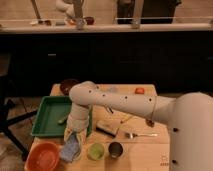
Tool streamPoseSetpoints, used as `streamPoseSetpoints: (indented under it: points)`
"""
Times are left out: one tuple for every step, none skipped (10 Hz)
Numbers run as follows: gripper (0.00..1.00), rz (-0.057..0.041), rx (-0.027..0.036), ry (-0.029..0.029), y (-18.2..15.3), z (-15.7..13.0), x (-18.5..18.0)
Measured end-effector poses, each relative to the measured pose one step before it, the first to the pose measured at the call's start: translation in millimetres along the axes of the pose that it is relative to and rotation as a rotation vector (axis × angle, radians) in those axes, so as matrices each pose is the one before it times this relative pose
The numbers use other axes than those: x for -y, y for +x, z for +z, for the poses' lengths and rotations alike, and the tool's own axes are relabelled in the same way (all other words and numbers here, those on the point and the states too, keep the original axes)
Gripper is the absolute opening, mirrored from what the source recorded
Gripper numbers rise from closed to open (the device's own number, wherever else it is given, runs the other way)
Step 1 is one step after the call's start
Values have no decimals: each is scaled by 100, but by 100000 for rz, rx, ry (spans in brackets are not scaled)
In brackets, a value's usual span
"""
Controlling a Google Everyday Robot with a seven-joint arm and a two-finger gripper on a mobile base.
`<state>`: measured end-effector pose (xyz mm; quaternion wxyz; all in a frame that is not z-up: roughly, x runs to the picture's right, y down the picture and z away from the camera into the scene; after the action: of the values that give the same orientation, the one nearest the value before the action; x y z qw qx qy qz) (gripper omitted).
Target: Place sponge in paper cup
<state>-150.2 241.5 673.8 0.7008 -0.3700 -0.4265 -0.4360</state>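
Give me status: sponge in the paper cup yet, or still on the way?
Done: the sponge seems picked up, hanging at the gripper by the table's front left, between the orange bowl and the green cup. In hand: carrying it. Left: lowering it into the paper cup, which I can't see here; it may be hidden under the sponge and arm.

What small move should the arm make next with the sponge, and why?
Probably lower a little: the hand sits just above the sponge, between the orange bowl and green cup; the paper cup isn't visible, perhaps hidden beneath.
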Motion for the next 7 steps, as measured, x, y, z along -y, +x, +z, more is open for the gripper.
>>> streamPoseSetpoints:
  points:
    - [15, 24, -4, -5, 11, -2, -15]
    - [27, -148, 30, -81, -42, 34, 61]
    - [35, -121, 17, -72, -33, 25, 44]
    - [46, -31, 11, -13, -8, 8, 12]
    - [56, 57, -3, 25, 15, -9, -22]
    - [66, 52, 74, -25, 16, 32, -28]
    - [75, -16, -1, 16, -8, -4, 12]
